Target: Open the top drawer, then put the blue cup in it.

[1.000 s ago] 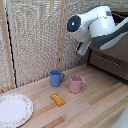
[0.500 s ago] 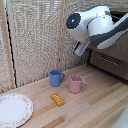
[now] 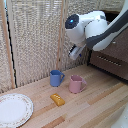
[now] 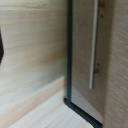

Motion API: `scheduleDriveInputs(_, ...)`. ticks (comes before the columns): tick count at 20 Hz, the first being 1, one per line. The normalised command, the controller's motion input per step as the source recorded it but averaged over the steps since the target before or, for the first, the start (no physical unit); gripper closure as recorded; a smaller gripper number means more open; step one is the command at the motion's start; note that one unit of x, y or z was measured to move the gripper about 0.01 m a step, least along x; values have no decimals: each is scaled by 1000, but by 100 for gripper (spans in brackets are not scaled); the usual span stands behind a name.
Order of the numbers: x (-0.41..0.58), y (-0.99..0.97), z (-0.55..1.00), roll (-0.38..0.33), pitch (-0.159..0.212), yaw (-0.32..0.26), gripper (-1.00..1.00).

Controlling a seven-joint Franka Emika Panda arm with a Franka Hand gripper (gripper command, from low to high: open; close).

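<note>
Blue cup (image 3: 56, 78) stood upright on the wooden table (image 3: 95, 107), well below the claw (image 3: 75, 52) and toward the exterior view's left of it, its loop handle turned toward the pink mug (image 3: 76, 84); the pink mug stood just beside it, almost straight under the claw, the two cups close but apart; a small yellow block (image 3: 57, 99) lay on the table nearer the camera than both cups, and a white plate (image 3: 13, 110) with a patterned rim lay far off to the exterior view's left; the claw hung in the air under the white arm (image 3: 92, 29), well clear of everything on the table; whether its fingers were wide or narrow I could not tell, for they showed only as a small dark blur; the dresser (image 3: 112, 52) stood to the exterior view's right of the claw, partly hidden by the arm; in the wrist view a brown drawer front (image 4: 86, 55) with a long thin silver bar handle (image 4: 93, 45) lay ahead of the claw, shut flush; which drawer it was I could not tell.
</note>
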Motion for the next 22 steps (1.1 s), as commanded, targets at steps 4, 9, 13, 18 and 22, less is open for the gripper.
scheduleDriveInputs(4, 461, 177, 0, 327, 55, -161, -100)
scheduleDriveInputs(9, 510, 188, 53, 289, 114, -167, -100)
scheduleDriveInputs(13, 521, 194, 84, 278, 146, -170, -100)
scheduleDriveInputs(18, 510, 184, 125, 263, 141, -177, -100)
scheduleDriveInputs(22, 497, 156, 189, 236, 125, -188, -100)
